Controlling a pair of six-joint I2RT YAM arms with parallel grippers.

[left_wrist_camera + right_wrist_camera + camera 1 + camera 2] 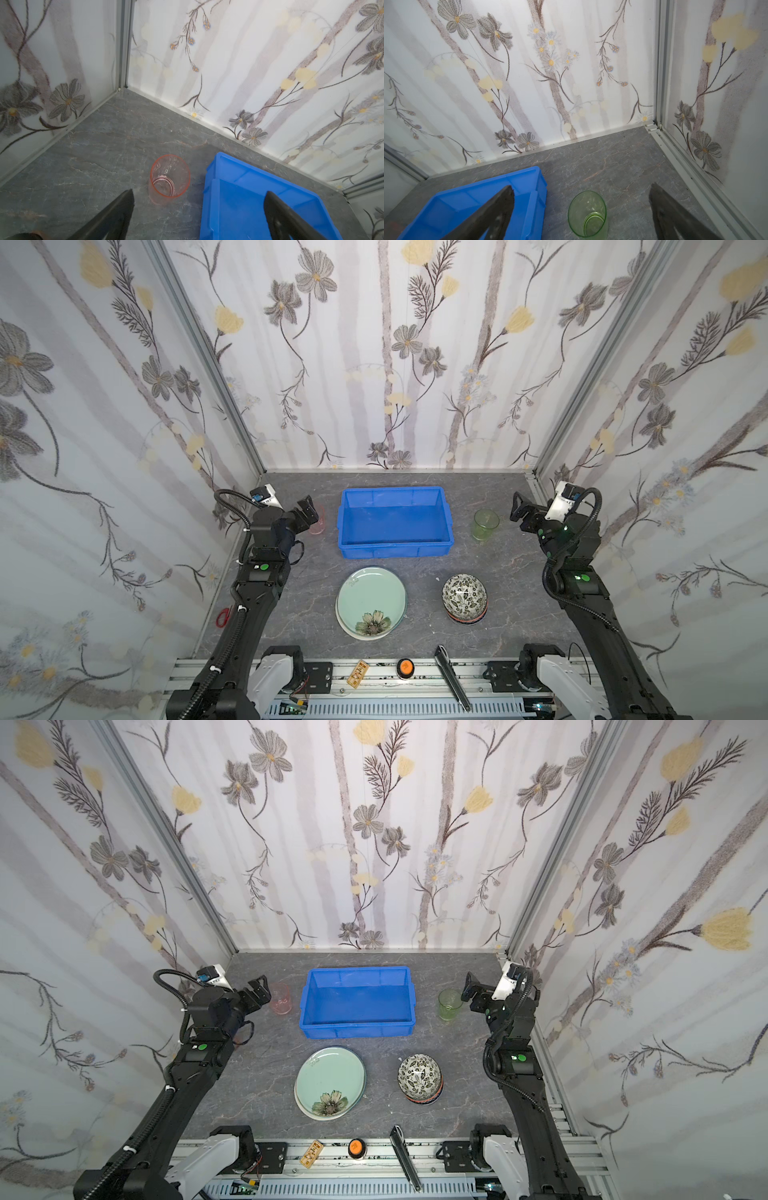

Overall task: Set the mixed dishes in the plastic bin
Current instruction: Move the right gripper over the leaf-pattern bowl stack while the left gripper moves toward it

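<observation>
"Dishes in both top views, where were they?"

"On the grey worktop [299, 614], all outside the blue plastic bin [395, 549], which sat toward the back wall. A pale green flower plate [370, 597] lay in front of the bin on another plate whose pale rim [350, 633] showed beneath it. To its right, a black-and-white leaf-patterned bowl [464, 593] topped a stack of bowls [465, 617]. A green glass tumbler [485, 524] stood upright right of the bin, and a pink glass tumbler [281, 999] stood left of it."

"And the fingers?"

"The left fingers [308, 506] hung near the pink tumbler and the right fingers [519, 509] near the green one. Both pairs were spread wide and held nothing."

"What did the left wrist view show?"

"The pink tumbler [169, 178] was upright on the worktop, just beside a corner of the bin [239, 187]. The two dark fingers [116, 212] were parted and clear of the glass."

"And the right wrist view?"

"The green tumbler [587, 216] was upright beside the bin's [467, 203] corner. It appeared between the spread fingers [675, 218], and neither gripped it."
</observation>
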